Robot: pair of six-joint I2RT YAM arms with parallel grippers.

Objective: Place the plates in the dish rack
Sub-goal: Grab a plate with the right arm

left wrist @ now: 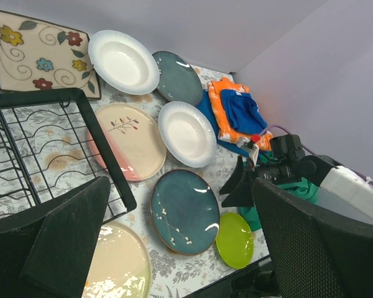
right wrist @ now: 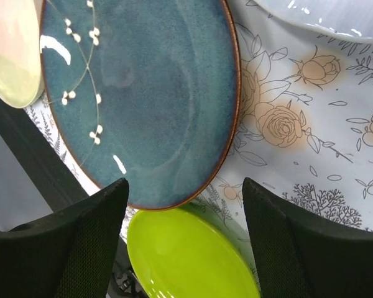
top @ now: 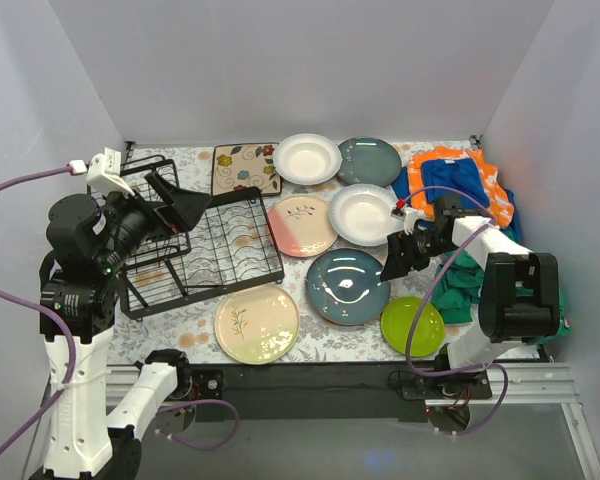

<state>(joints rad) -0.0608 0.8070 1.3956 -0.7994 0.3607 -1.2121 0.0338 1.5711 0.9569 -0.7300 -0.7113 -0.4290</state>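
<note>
The black wire dish rack [top: 220,245] sits at the left with no plate in it. Seven plates lie flat on the floral cloth: two white deep plates [top: 307,158] [top: 366,213], a blue-grey plate [top: 369,161], a pink-cream plate [top: 302,225], a dark blue plate [top: 347,286], a lime green plate [top: 412,325] and a cream sprig plate [top: 257,322]. My left gripper [top: 177,200] is open and empty above the rack's left part. My right gripper [top: 400,255] is open and empty, low over the gap between the dark blue plate [right wrist: 143,93] and the lime plate [right wrist: 186,254].
A flowered square trivet [top: 245,168] lies behind the rack. A pile of orange and blue cloths [top: 458,180] and a green cloth [top: 458,282] lie at the right, under my right arm. White walls close in three sides.
</note>
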